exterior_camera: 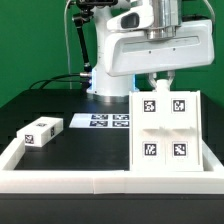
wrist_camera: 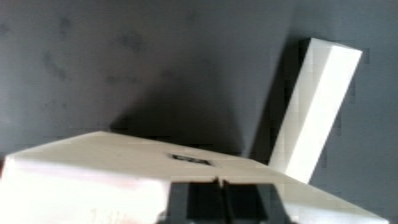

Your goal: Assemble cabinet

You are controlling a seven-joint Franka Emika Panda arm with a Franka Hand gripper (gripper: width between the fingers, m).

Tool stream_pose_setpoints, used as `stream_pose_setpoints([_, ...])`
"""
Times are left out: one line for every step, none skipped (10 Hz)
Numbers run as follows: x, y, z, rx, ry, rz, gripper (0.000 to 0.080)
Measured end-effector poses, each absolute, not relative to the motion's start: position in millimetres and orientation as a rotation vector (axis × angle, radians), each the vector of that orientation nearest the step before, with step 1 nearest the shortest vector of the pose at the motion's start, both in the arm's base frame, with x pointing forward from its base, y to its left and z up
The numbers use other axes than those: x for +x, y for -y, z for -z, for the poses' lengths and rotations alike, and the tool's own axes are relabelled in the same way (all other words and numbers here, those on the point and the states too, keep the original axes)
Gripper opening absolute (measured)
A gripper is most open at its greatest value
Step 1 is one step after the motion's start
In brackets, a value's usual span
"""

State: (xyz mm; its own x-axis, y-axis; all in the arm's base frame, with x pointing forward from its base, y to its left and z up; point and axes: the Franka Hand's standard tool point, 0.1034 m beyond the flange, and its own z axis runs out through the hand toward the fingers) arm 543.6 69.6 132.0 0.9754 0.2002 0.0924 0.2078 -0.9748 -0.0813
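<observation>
The large white cabinet body (exterior_camera: 165, 125), with four black-and-white tags on its face, stands at the exterior view's right near the table's front. A small white tagged block (exterior_camera: 40, 132) lies at the left. My gripper (exterior_camera: 160, 82) sits at the body's top far edge. In the wrist view the dark fingers (wrist_camera: 199, 198) meet with only a thin line between them, right against a white cabinet surface (wrist_camera: 143, 160). I see nothing held between them. The gripper (wrist_camera: 221, 196) looks shut.
The marker board (exterior_camera: 108, 121) lies flat at the back middle, in front of the arm's base (exterior_camera: 105, 92). A low white rim (exterior_camera: 60, 182) edges the black table. A long white bar (wrist_camera: 317, 100) crosses the wrist view; I cannot tell what it belongs to.
</observation>
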Motion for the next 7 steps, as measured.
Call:
stream_pose_setpoints([545.7,-71.7,-134.8,-3.031,0.319,0.120,0.0002])
stream_pose_setpoints([546.0,-71.7,-135.4,-3.031,0.319,0.117,0.0002])
stream_pose_setpoints([543.6,-70.5,-133.9,-3.031,0.328,0.117,0.0002])
stream_pose_setpoints([538.2,-68.0,-131.2,-3.033,0.341,0.133,0.0002])
stream_pose_setpoints([536.4,-68.0,-133.1,-3.034,0.343,0.134,0.0002])
stream_pose_setpoints([539.3,-68.2,-136.0,-3.034,0.343,0.129,0.0002])
stream_pose_setpoints([545.5,-67.8,-138.9,-3.032,0.340,0.126,0.0002])
